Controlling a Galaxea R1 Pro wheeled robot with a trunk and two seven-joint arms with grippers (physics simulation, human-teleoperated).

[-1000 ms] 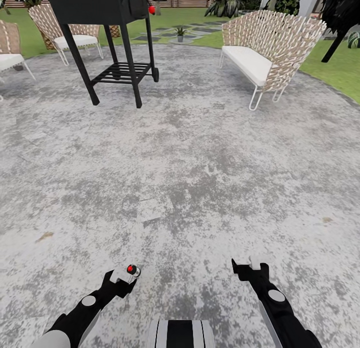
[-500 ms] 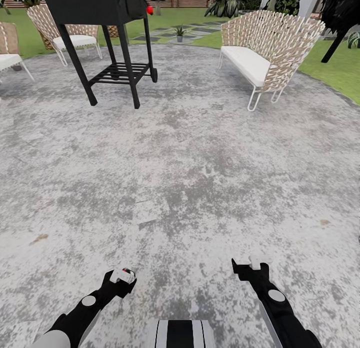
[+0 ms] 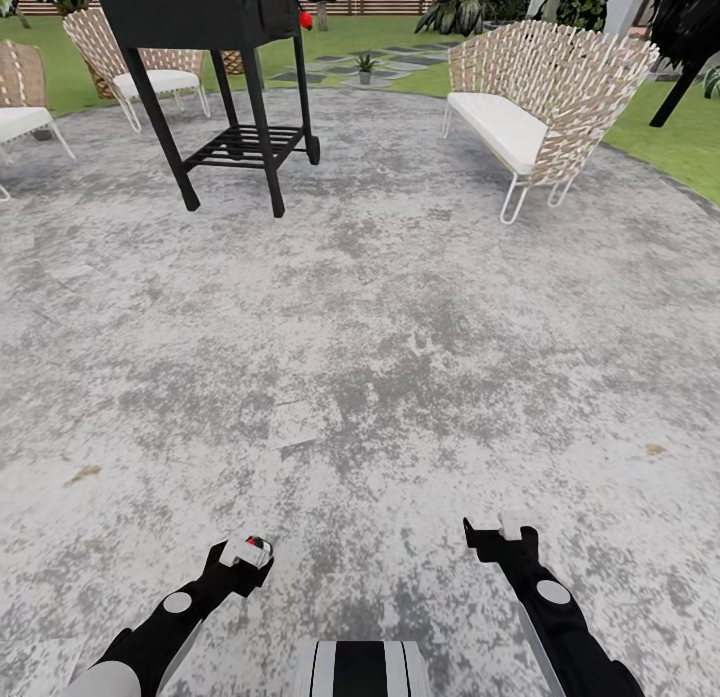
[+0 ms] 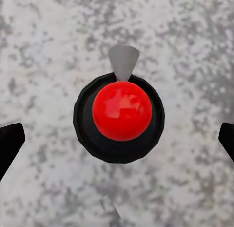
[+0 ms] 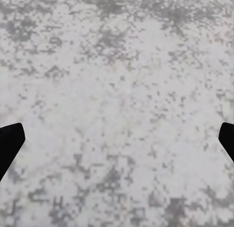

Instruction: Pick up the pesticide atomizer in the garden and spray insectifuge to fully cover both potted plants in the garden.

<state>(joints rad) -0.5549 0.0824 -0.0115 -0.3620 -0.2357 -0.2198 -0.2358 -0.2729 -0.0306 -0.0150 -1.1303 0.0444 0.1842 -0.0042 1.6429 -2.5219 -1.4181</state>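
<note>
I am in transit across the patio (image 3: 400, 327), with the spraying not yet begun. My left gripper (image 3: 243, 557) carries what I take to be the atomizer (image 3: 250, 549), whitish with a red spot; along the left wrist it shows end-on, a red ball in a dark ring with a grey spout. In that view it sits between my fingers (image 4: 10, 144), which stand wide at the edges and clear of it, so I cannot tell whether they truly clamp it. My right gripper (image 3: 497, 530) is spread wide and empty over bare stone.

One small potted plant (image 3: 365, 67) stands far off at 12 o'clock, on the lawn past the grill (image 3: 230, 37) at 11 and the bench (image 3: 520, 117) at 1. The next move, I judge, is to drive on between those two until the plant is within reach, then aim the spout at it.

Since half a second ago the whole picture has slid slightly rightward, so my view moved, not the furniture. Since a second ago the atomizer's red spot has become partly hidden in the head view.
</note>
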